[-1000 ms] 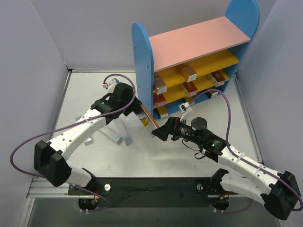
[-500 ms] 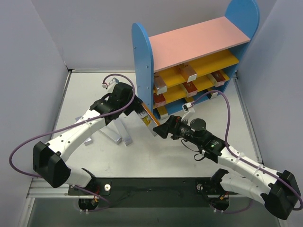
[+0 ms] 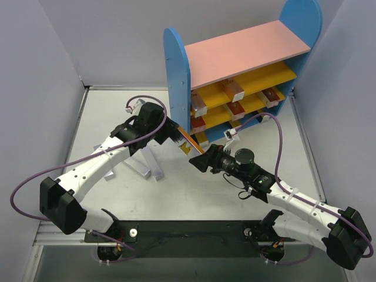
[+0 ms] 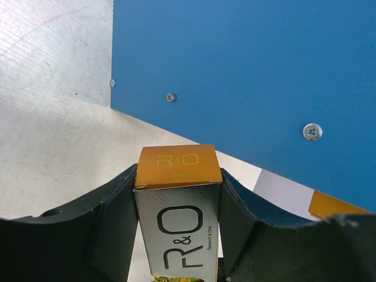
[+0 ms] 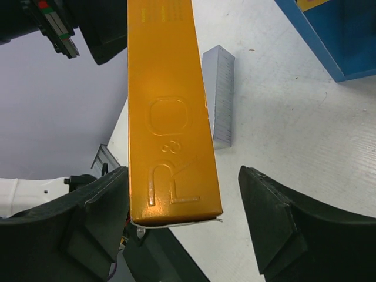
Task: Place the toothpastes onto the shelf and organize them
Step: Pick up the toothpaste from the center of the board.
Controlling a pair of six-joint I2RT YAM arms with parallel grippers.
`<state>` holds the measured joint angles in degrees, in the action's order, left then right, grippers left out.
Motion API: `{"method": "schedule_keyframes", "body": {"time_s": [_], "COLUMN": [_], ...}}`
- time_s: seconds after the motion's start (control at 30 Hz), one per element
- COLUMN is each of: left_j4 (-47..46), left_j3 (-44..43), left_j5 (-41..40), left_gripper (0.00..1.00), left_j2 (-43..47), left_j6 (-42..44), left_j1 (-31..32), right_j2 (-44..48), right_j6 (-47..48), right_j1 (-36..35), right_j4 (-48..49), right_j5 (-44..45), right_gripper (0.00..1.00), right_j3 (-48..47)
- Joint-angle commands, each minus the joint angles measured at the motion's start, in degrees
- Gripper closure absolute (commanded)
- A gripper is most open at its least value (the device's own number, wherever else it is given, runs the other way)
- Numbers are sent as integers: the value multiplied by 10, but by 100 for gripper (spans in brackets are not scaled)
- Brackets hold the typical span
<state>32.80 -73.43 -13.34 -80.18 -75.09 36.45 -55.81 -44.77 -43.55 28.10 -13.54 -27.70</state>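
One toothpaste (image 3: 187,145), an orange and silver box marked R&O (image 4: 178,200), hangs above the table beside the shelf (image 3: 176,64). My left gripper (image 3: 173,132) is shut on one end of it, fingers pressed on both sides (image 4: 178,177). My right gripper (image 3: 197,160) stands open around the other end (image 5: 170,111): its left finger lies along the box and a gap remains on the right (image 5: 182,176). Several silver toothpastes (image 3: 144,164) lie on the table under the left arm. Other toothpastes (image 3: 198,106) sit on the shelf's yellow boards.
The shelf's blue side panel (image 4: 247,76) stands right behind the held box. A silver box (image 5: 218,94) lies on the table to the left of my right gripper. The shelf's blue base (image 5: 329,29) is at the upper right there. Grey walls enclose the table.
My right gripper has stayed at the box's free end, and its jaws have narrowed around it. The left gripper keeps its hold and has shifted the box slightly.
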Motion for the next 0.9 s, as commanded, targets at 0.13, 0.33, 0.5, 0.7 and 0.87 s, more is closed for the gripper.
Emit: {"method": "schedule_keyframes", "body": {"time_s": [0.13,0.33,0.5,0.7,0.87], "left_j4": [-32,-48,-88,-184,-286], "left_j3": [-5,11,31,96,189], "left_j5": [19,17,-9,-76,-135], "left_gripper": [65,56,32,12,6], "left_j2": [29,42,63,132,196], "left_j6": [-64,-66,-40,36,185], "left_j1": [2,2,2,1,-1], "right_j2": [16,45,72,133,187], "right_j6": [18,32,56,66,69], "right_j1": [-2,-1,-1,14,66], "right_j4": [69,45,-10,-92,-220], "right_j5": [-10,-10,-17,-41,-48], "right_gripper": [42,63,78,83,85], "right_j3": [-1,-6,-21,-34,-60]}}
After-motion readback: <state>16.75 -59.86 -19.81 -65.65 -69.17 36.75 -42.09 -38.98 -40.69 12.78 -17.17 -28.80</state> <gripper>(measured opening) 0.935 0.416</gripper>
